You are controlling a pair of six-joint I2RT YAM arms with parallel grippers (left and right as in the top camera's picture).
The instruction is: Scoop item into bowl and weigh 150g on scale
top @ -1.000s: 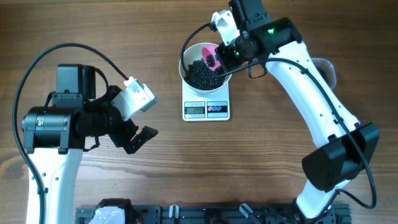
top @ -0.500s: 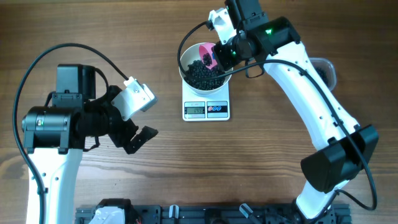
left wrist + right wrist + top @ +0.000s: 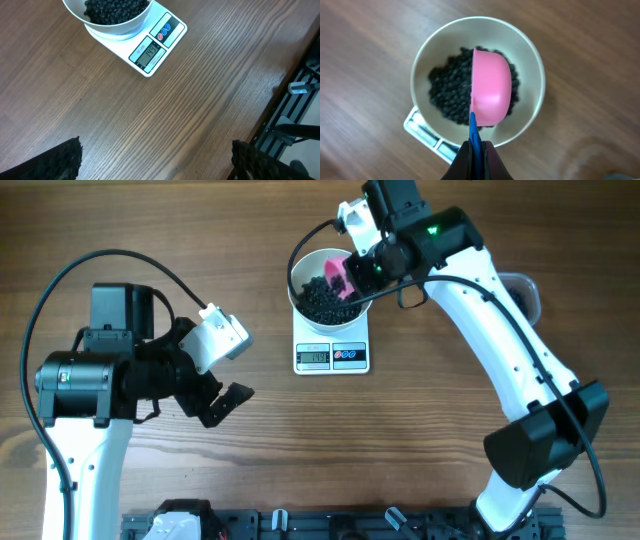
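The white bowl (image 3: 304, 268) stands on the scale (image 3: 332, 357) and holds a heap of black beads, the item (image 3: 320, 302). My right gripper (image 3: 362, 266) is shut on the blue handle (image 3: 475, 131) of a pink scoop (image 3: 491, 92). The scoop is tipped on its side over the beads (image 3: 447, 95) inside the bowl (image 3: 422, 75), with its rounded back towards the wrist camera. My left gripper (image 3: 226, 402) hangs open over bare table, well to the left of the scale (image 3: 155, 50). Nothing lies between its fingertips (image 3: 70, 157). The scale's display shows a three-digit number.
A clear plastic tub (image 3: 527, 292) sits at the right, mostly hidden behind my right arm. A black rack (image 3: 330, 526) runs along the table's front edge. My left arm fills the left side.
My right wrist has turned slightly, so the pink scoop has tipped further over the bowl and shows more of its pink inside. The left arm has not moved.
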